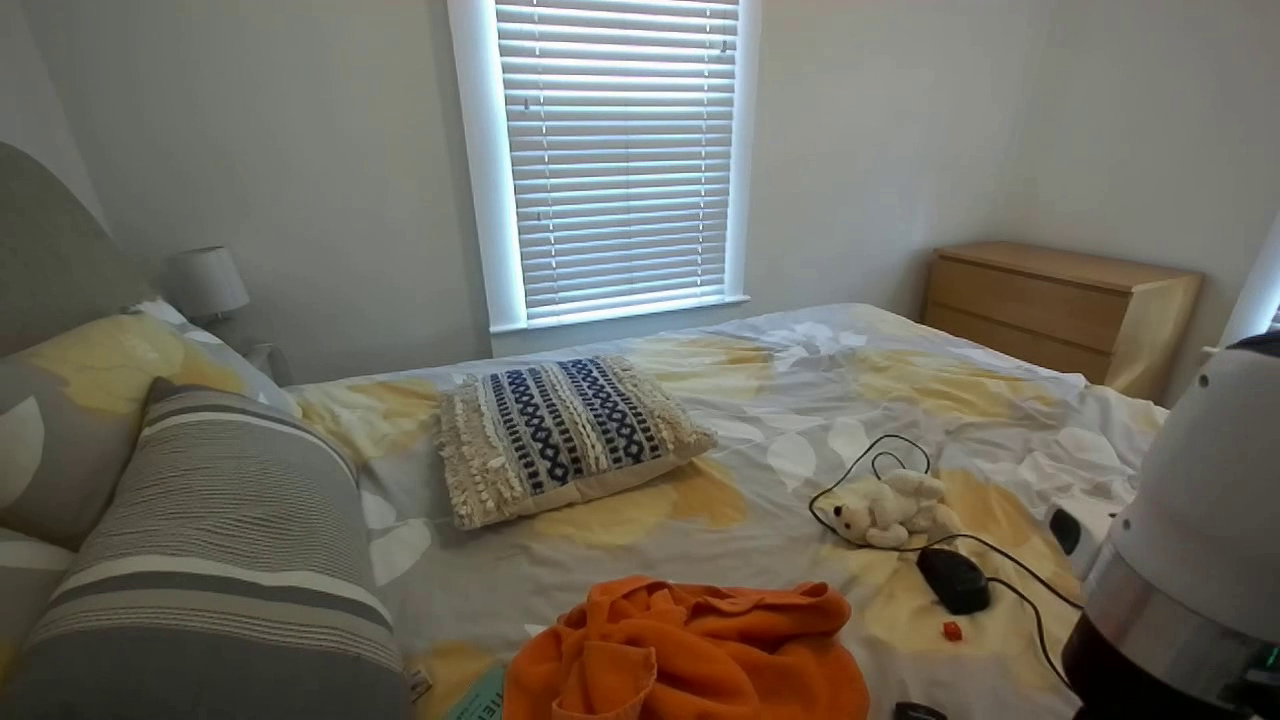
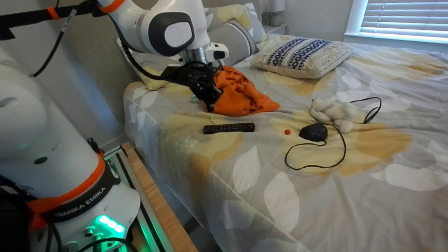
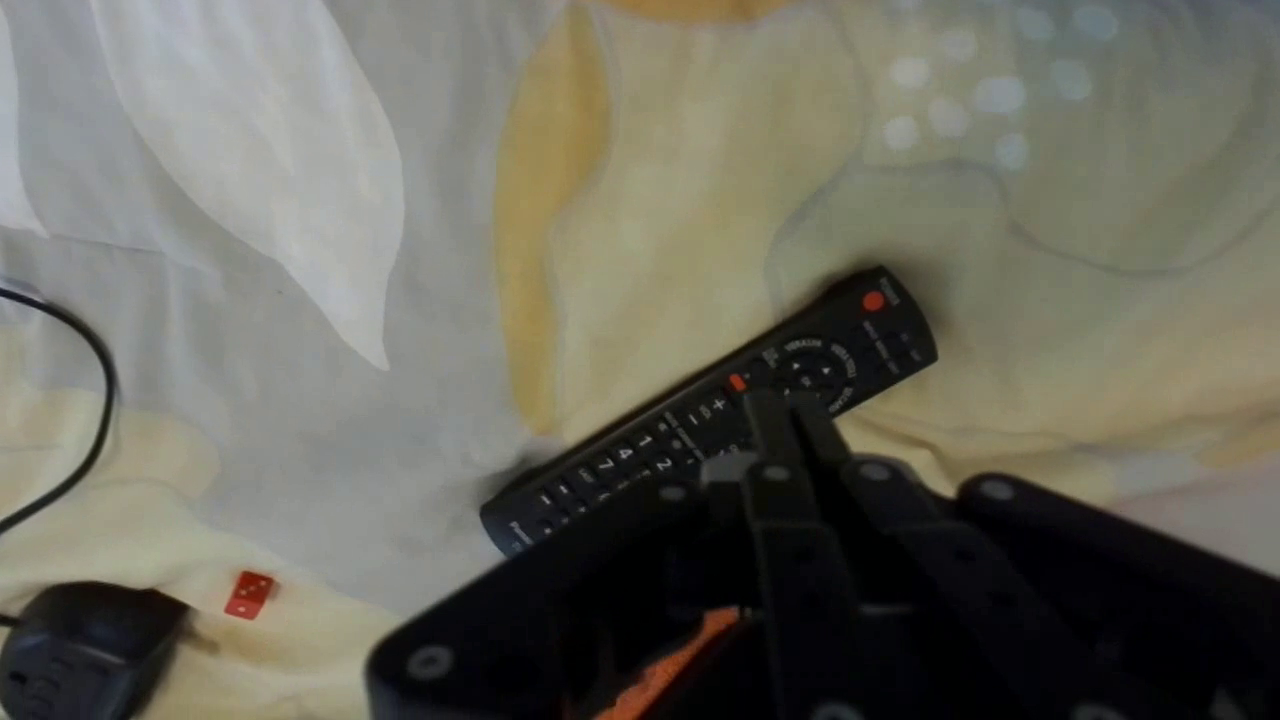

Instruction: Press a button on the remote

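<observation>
Floral bedding holds the remote below the tool.

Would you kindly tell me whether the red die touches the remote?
No, the wrist view shows patterned bedding between the red die and the remote.

"What are you reading?"

"FRANKA EMIKA is curving around the robot's base, at eight o'clock in an exterior view."

"What is the remote saying?"

"In the wrist view, VOL is sitting between plus and minus. 1, 2, 4 and 7 are showing. At its eight o'clock end, 'Pana' is starting a word."
</observation>
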Robot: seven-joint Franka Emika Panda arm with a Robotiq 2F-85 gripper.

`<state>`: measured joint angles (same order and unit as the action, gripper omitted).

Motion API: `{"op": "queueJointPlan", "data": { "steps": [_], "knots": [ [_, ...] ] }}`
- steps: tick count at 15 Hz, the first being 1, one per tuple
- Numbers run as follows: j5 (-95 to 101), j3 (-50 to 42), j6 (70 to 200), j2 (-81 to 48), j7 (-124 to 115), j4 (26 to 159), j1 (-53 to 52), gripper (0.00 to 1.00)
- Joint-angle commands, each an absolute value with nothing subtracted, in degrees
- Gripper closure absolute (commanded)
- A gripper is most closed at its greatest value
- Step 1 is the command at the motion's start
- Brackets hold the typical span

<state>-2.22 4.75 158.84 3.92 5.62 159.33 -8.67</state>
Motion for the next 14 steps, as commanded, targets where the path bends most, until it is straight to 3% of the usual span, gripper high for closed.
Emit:
{"op": "queueJointPlan", "data": {
  "steps": [1,4,5,14],
  "knots": [
    [-1.7,6.9,169.0,-2.7,4.9,159.3,-9.4,1.00],
    [-12.6,11.6,175.8,-7.2,15.3,159.1,-8.8,1.00],
    [-4.7,9.1,172.2,-4.0,7.7,159.1,-8.4,0.99],
    [-9.0,12.4,174.6,-7.0,12.0,158.6,-7.5,1.00]
  ]
}}
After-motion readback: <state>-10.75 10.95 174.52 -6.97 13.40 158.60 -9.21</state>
